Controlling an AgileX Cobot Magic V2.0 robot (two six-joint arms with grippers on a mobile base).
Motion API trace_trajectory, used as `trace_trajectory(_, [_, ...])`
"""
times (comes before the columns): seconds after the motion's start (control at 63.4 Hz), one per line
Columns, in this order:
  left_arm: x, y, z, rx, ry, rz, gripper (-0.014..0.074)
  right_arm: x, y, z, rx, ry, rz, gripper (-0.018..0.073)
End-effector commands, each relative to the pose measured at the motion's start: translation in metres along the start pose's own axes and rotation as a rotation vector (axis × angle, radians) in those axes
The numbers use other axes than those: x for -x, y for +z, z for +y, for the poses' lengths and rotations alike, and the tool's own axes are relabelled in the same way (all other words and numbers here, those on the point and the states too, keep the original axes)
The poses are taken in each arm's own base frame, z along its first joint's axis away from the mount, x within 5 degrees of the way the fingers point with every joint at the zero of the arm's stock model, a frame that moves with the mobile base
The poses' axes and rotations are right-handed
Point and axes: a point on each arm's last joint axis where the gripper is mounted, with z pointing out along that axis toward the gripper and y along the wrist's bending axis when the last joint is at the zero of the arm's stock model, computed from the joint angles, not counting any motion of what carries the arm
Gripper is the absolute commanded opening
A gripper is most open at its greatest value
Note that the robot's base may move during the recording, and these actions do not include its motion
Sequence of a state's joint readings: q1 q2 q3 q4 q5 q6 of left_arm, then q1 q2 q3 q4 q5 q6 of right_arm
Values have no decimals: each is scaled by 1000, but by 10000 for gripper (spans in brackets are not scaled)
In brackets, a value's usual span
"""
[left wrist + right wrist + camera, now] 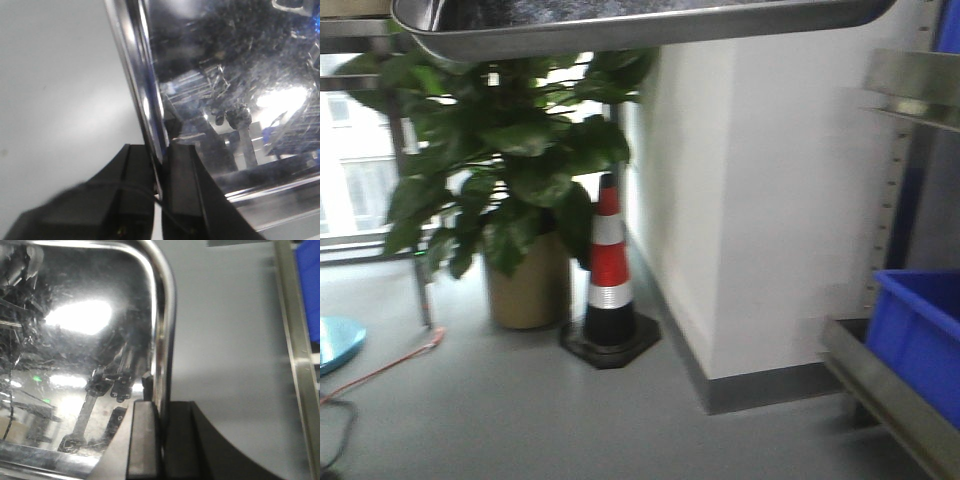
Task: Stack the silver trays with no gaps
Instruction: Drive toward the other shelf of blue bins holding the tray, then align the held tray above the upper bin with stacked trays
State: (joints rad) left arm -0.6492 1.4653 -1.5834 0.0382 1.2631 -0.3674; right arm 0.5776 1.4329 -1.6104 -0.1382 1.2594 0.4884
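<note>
The left pincer (160, 167) is pinching one rolled rim of the silver tray (650, 30), its jaws nearly closed on the thin metal, and the right pincer (161, 417) is clamping the opposite rim likewise. The tray is hanging between them, high above and left of the blue bin (920, 340). I am judging the slick rims the risk: uneven arm motion could tilt it, so a rim slips free or it seats askew, gapped.
</note>
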Motion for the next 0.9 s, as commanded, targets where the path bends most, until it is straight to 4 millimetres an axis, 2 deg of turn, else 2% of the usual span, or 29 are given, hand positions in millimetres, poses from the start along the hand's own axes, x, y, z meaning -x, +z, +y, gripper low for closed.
trace_trajectory(0.0, [-4,-20,-8,-78,20,-22,-48,4,-24,0,61,4,-86,58])
trace_trajectory(0.884, [-4,-20,-8,-78,20,-22,-48,4,-24,0,61,4,-86,58])
